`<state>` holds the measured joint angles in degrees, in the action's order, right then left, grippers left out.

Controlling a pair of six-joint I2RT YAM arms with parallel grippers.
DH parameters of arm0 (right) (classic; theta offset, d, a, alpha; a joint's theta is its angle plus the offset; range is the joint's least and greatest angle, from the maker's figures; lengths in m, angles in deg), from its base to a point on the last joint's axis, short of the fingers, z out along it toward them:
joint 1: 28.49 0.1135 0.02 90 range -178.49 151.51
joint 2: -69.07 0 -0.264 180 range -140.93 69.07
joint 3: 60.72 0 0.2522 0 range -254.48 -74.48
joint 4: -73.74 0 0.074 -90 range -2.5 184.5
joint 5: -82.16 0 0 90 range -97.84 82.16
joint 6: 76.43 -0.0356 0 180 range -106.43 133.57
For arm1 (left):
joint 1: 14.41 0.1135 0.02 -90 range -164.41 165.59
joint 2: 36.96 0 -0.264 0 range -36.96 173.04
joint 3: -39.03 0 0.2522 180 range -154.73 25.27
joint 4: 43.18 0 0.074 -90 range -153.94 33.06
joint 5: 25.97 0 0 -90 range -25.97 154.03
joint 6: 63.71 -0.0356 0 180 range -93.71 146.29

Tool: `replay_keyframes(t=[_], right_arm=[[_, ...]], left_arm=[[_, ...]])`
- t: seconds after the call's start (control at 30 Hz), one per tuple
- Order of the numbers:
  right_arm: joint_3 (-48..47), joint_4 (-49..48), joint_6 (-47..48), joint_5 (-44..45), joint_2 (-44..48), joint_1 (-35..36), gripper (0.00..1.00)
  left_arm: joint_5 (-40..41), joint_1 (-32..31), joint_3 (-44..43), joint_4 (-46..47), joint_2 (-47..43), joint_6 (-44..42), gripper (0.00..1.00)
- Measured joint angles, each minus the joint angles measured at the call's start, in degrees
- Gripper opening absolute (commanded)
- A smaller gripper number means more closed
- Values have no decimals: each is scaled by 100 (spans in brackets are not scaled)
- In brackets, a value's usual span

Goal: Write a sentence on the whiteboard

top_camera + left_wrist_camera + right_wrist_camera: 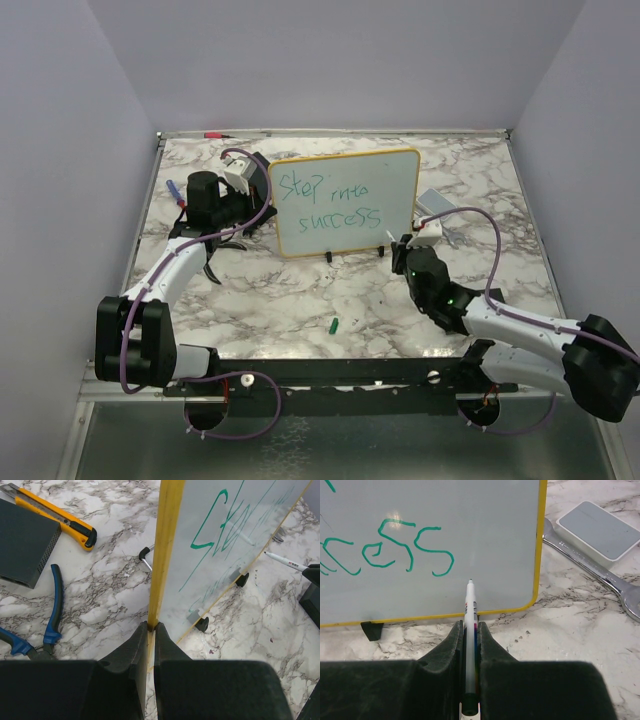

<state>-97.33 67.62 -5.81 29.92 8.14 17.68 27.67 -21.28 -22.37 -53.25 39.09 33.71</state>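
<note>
The whiteboard (395, 175) stands upright on its black feet in the middle of the table, yellow frame all round. The sentence (328, 202) is on it in green, two lines reading "Step into success". My left gripper (152, 626) is shut on the whiteboard's left frame edge (167, 540). My right gripper (471, 625) is shut on a white marker (470, 602), uncapped. The marker's tip points at the bare lower right of the board (490, 530), just past the last green "s" (434, 550). Whether the tip touches the board I cannot tell.
A green cap (334, 325) lies on the marble in front of the board. Left of the board are a yellow utility knife (55, 515), blue pliers (52, 605) and a dark box (22, 542). To the right lie a wrench (592, 567) and a grey-topped box (597, 530).
</note>
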Motion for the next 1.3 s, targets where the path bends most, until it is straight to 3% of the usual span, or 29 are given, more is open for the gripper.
replay_keyframes(t=[0.83, 1.03, 1.3], right_arm=[[0, -750, 446, 22, -612, 0, 1], [-2, -315, 422, 4, 76, -2, 0], [-42, 588, 269, 0, 1388, -2, 1]], left_arm=[[0, 0, 11, 2, -13, 0, 0], [2, 0, 15, 2, -26, 2, 0], [52, -2, 24, -20, -101, 0, 27]])
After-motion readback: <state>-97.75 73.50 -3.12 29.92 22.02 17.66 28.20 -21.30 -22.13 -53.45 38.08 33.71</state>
